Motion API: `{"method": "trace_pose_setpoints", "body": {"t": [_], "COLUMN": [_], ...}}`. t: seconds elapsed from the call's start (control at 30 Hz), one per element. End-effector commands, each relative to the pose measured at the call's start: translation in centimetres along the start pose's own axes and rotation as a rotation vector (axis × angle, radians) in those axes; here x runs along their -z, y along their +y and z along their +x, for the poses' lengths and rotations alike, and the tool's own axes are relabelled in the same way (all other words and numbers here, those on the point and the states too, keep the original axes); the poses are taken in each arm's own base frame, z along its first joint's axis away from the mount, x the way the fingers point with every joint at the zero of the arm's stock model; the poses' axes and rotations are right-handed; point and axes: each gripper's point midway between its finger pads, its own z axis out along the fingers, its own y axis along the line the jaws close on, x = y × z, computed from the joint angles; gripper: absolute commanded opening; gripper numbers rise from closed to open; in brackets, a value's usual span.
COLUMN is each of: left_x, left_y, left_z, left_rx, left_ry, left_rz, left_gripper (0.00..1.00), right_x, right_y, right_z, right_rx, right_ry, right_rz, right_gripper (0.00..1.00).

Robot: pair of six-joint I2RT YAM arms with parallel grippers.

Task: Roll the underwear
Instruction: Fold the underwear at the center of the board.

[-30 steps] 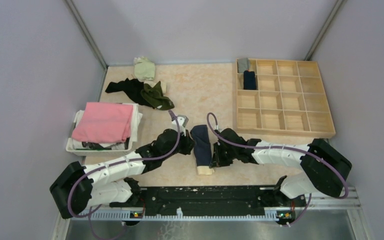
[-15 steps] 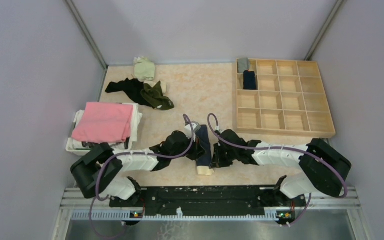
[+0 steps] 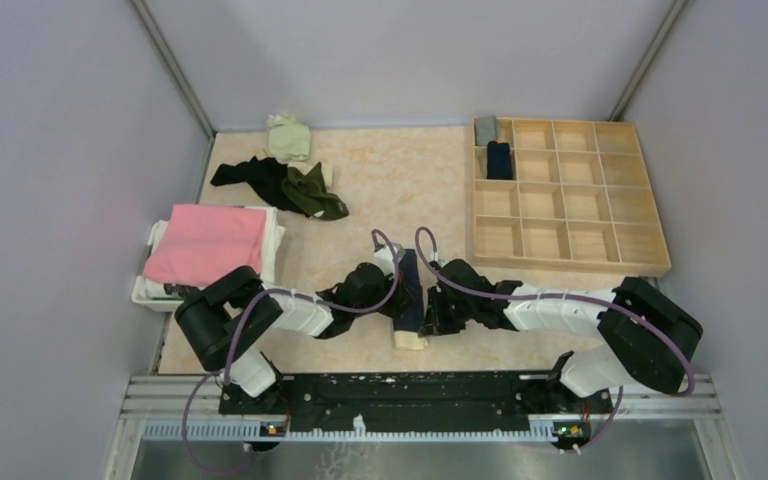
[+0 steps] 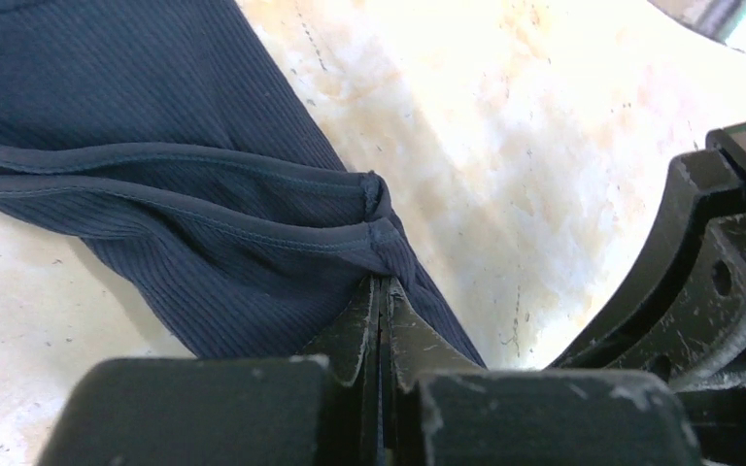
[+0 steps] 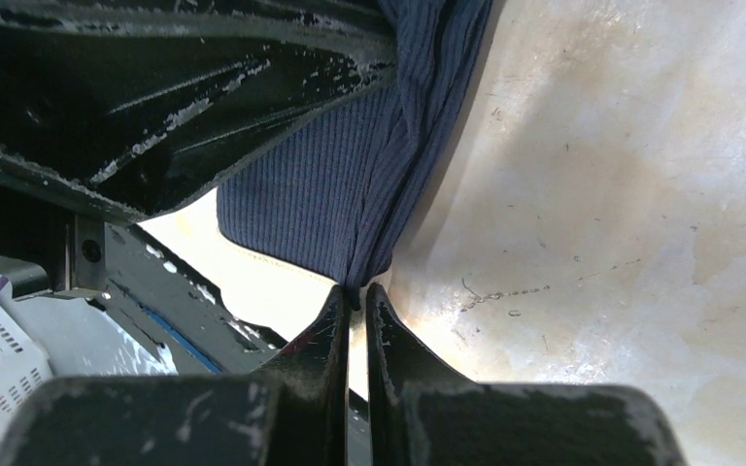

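The navy underwear (image 3: 411, 290) with a beige waistband (image 3: 412, 341) lies in a long strip on the table between my two arms. My left gripper (image 3: 394, 292) presses down on top of it. In the left wrist view the jaws are shut, with the fingertips pressing on the ribbed navy cloth (image 4: 185, 184) by its hem. My right gripper (image 3: 430, 300) is at the strip's right edge. It is also shut, and a fold of the navy cloth (image 5: 350, 184) is caught at the tips of the right gripper (image 5: 356, 294).
A wooden compartment tray (image 3: 570, 262) stands at the back right, holding a navy roll (image 3: 498, 160) and a grey roll (image 3: 486, 130). A white basket (image 3: 200, 296) with a pink cloth (image 3: 208, 243) sits on the left. Dark and olive garments (image 3: 295, 188) and a pale green one (image 3: 288, 137) lie at the back.
My left arm has swung right and its gripper has come down shut over the underwear, covering part of the strip. The right arm has not moved.
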Motion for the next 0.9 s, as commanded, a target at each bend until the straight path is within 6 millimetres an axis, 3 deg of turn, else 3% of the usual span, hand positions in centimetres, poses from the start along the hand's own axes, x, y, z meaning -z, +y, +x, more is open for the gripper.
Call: {"method": "trace_pose_setpoints", "body": {"t": [0.0, 0.17, 0.27, 0.43, 0.67, 0.87], "left_x": [-0.8, -0.4, 0.1, 1.0, 1.7, 1.8], "left_y": [1.3, 1.0, -0.6, -2.6, -2.8, -3.2], "left_z": [-2.1, -1.6, -2.2, -3.8, -4.2, -4.2], "left_rx": [0.019, 0.000, -0.018, -0.047, -0.051, -0.044], "left_ry": [-0.098, -0.080, -0.074, -0.085, -0.099, -0.101], "left_rz": [-0.082, -0.055, 0.004, 0.065, 0.069, 0.081], "left_gripper": [0.00, 0.00, 0.00, 0.00, 0.00, 0.00], "right_x": [-0.3, 0.3, 0.6, 0.6, 0.8, 1.1], "right_y": [-1.4, -1.1, -0.7, -0.1, 0.6, 1.5], "right_z": [1.5, 0.9, 0.4, 0.0, 0.0, 0.6], "right_rx": [0.006, 0.011, 0.017, 0.021, 0.016, 0.030], "right_ry": [0.036, 0.009, -0.013, -0.019, -0.018, 0.017], "right_rz": [0.041, 0.042, 0.034, 0.015, -0.021, -0.075], "right_gripper": [0.00, 0.05, 0.13, 0.18, 0.41, 0.50]}}
